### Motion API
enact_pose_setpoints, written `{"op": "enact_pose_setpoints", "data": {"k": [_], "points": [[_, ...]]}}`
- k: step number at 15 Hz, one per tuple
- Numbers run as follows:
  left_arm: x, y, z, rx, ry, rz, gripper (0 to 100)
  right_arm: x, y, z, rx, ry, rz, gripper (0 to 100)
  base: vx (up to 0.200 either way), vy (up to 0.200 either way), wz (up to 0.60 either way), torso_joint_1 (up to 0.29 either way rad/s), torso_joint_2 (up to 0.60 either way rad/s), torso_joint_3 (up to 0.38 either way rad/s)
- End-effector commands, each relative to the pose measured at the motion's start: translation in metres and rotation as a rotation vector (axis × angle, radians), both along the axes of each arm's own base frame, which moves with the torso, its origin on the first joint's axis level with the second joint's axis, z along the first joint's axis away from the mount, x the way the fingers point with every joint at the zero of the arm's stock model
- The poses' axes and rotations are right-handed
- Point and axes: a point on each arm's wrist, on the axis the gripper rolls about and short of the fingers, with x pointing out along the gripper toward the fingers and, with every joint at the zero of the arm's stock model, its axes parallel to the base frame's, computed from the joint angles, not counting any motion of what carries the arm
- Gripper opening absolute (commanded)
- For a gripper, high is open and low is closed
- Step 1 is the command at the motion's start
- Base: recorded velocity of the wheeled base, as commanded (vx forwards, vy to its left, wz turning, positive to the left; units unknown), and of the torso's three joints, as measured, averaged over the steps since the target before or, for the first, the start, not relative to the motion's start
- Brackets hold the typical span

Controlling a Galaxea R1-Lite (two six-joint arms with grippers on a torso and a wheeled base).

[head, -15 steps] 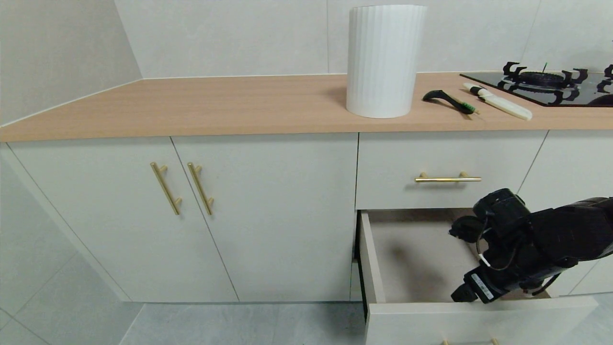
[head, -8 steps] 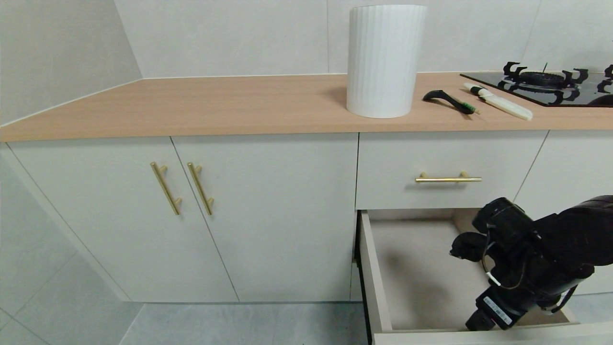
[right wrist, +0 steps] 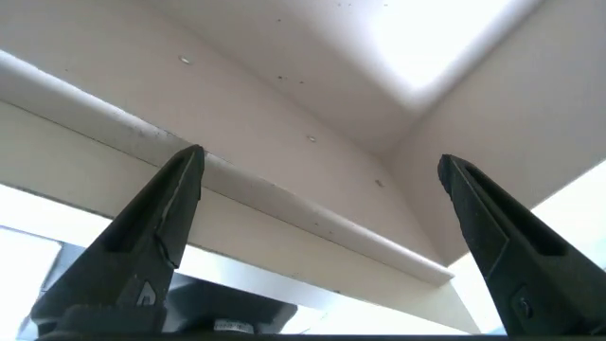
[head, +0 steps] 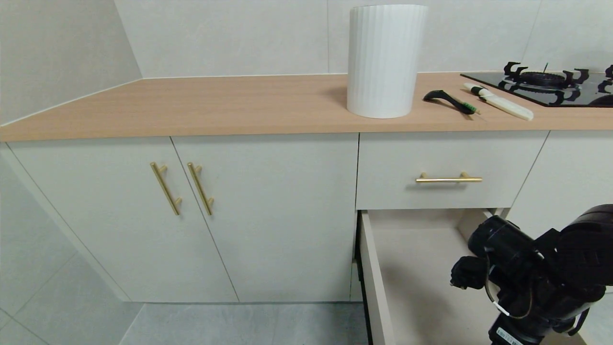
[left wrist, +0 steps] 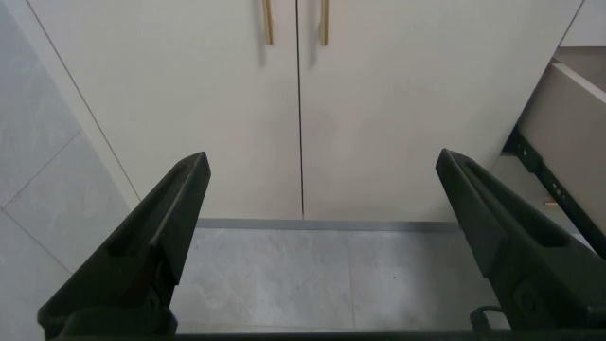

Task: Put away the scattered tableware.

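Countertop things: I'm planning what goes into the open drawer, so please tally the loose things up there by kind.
White ribbed container: 1
Utensils: 2 (black-handled tool, white knife)
Total: 3

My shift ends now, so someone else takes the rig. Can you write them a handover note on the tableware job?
Left gripper: open, empty, low before the cabinet doors.
Right gripper: open, empty, at the open lower drawer.
Black-handled utensil and white knife lie on the countertop, right of the white canister.
Done: drawer open. Left: put both utensils away, close drawer.
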Motion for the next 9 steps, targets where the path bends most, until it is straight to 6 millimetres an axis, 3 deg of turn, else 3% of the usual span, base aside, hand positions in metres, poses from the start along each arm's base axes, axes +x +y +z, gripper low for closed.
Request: {"op": "enact_pose_setpoints", "data": {"k": [1,5,9], "points": [[0.000,0.000,0.000,0.000,0.000,0.001,100,-0.005,0.002,0.000,-0.005,0.020,0.022,100,0.000,0.000,0.00,0.000,0.00,0.000],[0.000,0.000,0.000,0.000,0.000,0.001,100,0.000,0.004,0.004,0.016,-0.013,0.012,100,0.000,0.000,0.00,0.000,0.00,0.000],[0.000,0.000,0.000,0.000,0.000,0.001,100,0.048,0.012,0.033,0.255,-0.290,-0.336,100,0.000,0.000,0.00,0.000,0.00,0.000]]}}
